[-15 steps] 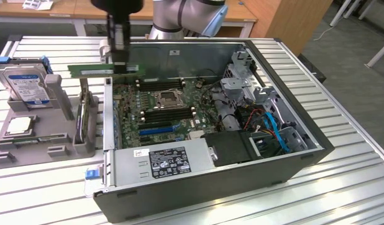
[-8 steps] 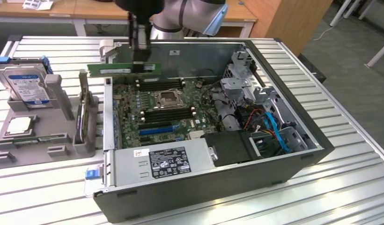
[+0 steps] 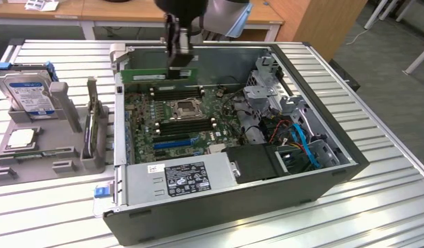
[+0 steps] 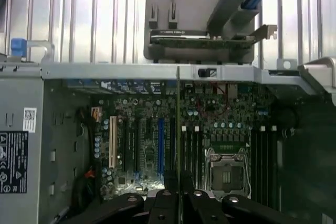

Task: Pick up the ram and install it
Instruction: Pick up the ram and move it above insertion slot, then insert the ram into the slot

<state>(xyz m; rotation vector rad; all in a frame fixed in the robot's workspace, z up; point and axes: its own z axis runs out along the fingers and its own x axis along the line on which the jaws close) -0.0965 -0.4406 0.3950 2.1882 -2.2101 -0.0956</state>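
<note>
Memory module poised over an open computer: the pincer [image 3: 180,70] is clamped on the ram [image 3: 146,76], gripping the green stick near one end and holding it level, long edge down, above the motherboard [image 3: 146,121] inside the computer case [image 3: 232,206] on the slatted counter [image 3: 391,170]. In the exterior view the stick hangs clear of the board, appearing just above the bank of black slots [image 3: 176,93] on the far side of the processor socket [image 3: 184,108] and roughly parallel to them. The wrist view shows the stick edge-on as a thin line running close beside the black slots on the socket's other side, not plainly over one. The step in hand appears to be alignment and seating. Done well, it would mean keeping the stick square to the chosen slot along its full length, with both ends over the slot's end latches, and bringing it straight down without tilt. Because the grip sits toward one end, the free end could sag or lift, so even pressure matters. Cables [image 3: 298,137] and the metal drive cage [image 3: 263,93] stand well to the exterior view's right, apart from the work; a hard drive [image 3: 29,95] stands in a grey fixture beside the case.
</note>
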